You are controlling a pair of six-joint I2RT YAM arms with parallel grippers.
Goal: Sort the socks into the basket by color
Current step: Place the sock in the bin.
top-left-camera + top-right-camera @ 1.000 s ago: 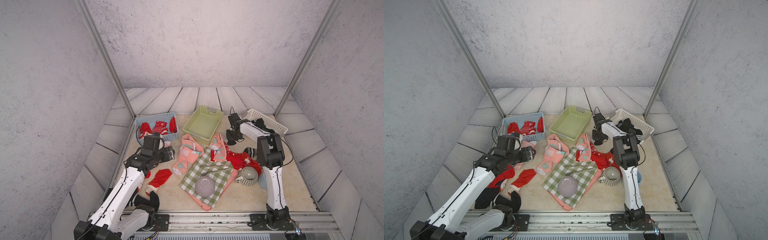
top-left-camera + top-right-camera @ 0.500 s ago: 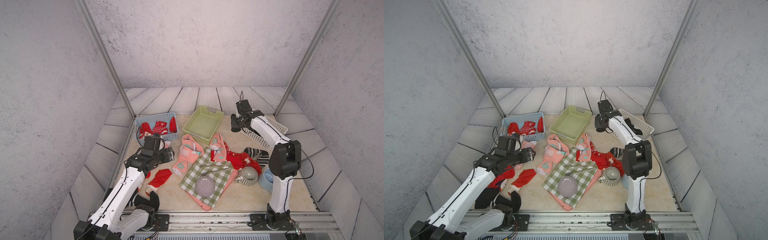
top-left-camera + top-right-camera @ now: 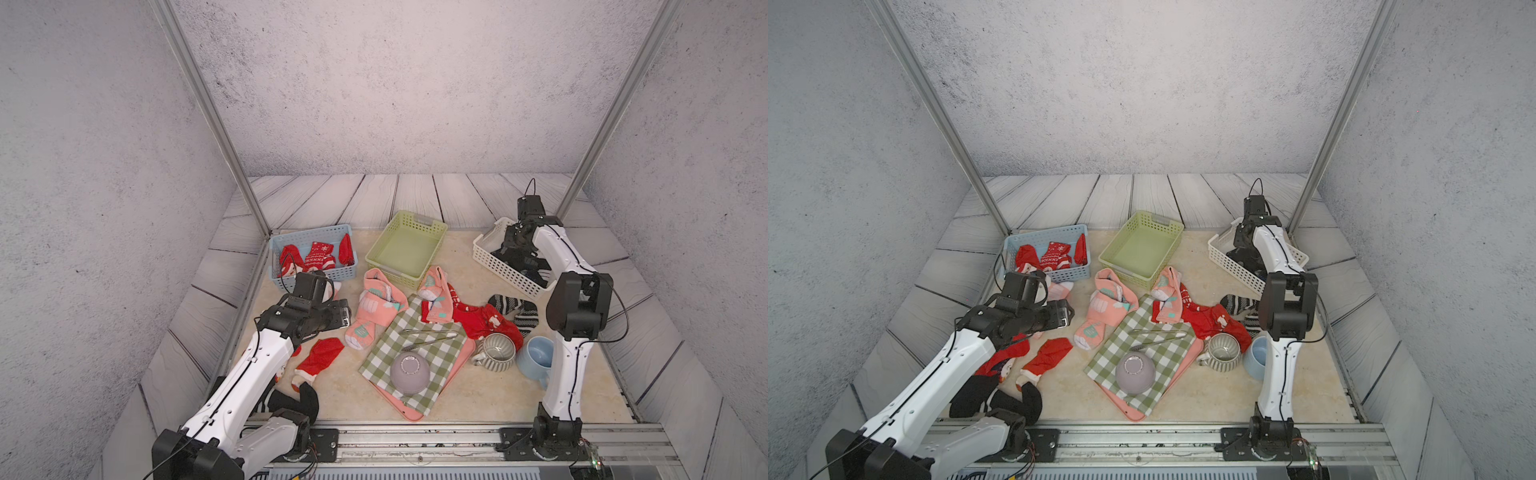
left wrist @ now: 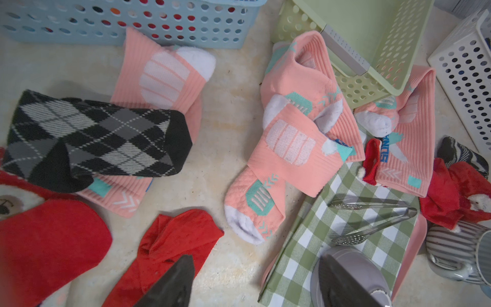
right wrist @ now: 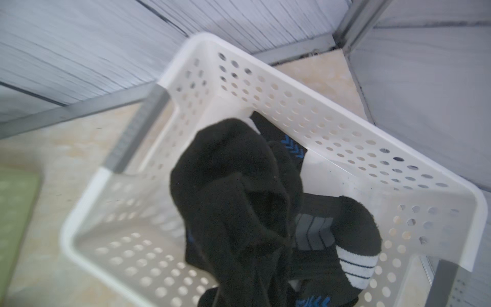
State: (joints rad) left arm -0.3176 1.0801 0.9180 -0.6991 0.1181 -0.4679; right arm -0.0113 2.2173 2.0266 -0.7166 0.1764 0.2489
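"Which step is it on?"

"Dropping off a dark one, I'd say. The right hand (image 3: 515, 246) is pressed together on a black sock (image 5: 233, 186). The sock dangles inside the white basket (image 3: 503, 270) at the far right corner of the bench (image 3: 478, 395). Other black socks already lie in there."

"And the other arm?"

"The left hand (image 3: 337, 316) hovers near the left edge, spread wide and holding nothing. Close by it lie a red sock (image 3: 322, 353) and a black-and-grey argyle sock (image 4: 93, 133), which lies across a pink sock (image 4: 159, 74)."

"How's the sorting overall?"

"Some red socks (image 3: 318, 254) are in the blue basket (image 3: 332, 272) at the far left corner. The green basket (image 3: 405, 249), midway along the far edge, is empty. The pink socks (image 3: 376, 305) lie just in front of it, so there's plenty left."

"So what's next?"

"The right hand only has to let go. The sock hangs between the walls, so it should land inside rather than drape over the rim. After that, the striped sock (image 3: 515, 309) beside the white basket looks like the nearest dark one. The left hand could come down on the red sock, but limp cloth wants a pinch on a raised fold."
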